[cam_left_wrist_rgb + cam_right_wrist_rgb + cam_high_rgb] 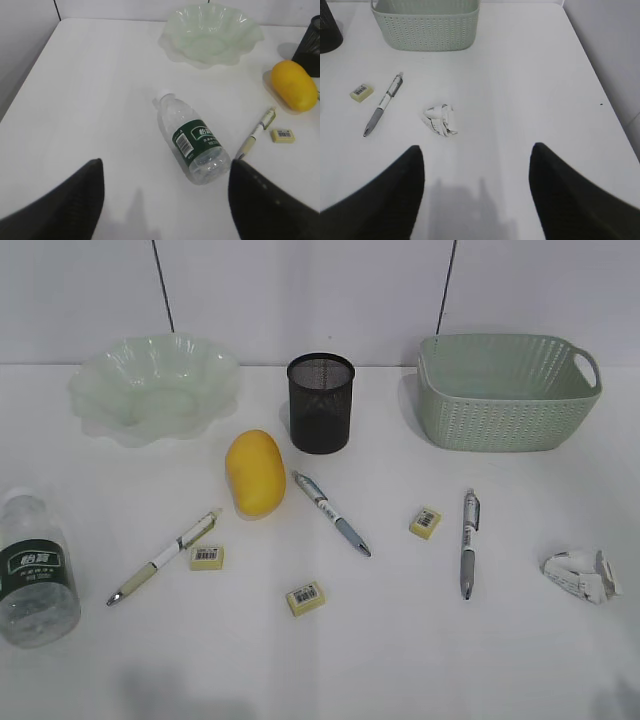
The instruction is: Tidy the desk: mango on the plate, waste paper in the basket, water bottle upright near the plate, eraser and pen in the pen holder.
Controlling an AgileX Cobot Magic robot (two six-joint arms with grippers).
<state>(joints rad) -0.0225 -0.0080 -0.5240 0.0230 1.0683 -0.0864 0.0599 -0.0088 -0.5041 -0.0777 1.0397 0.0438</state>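
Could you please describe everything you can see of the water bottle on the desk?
The water bottle is clear ribbed plastic with a white cap and a dark green label bearing white lettering and a barcode. It lies on its side on the white desk, cap pointing towards the back left, near the front left corner. It looks empty or nearly so. Nothing but the desk touches it.

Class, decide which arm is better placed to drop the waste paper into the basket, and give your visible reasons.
Right. The waste paper lies just ahead of the open right gripper, with the basket beyond it. The left gripper faces the water bottle instead.
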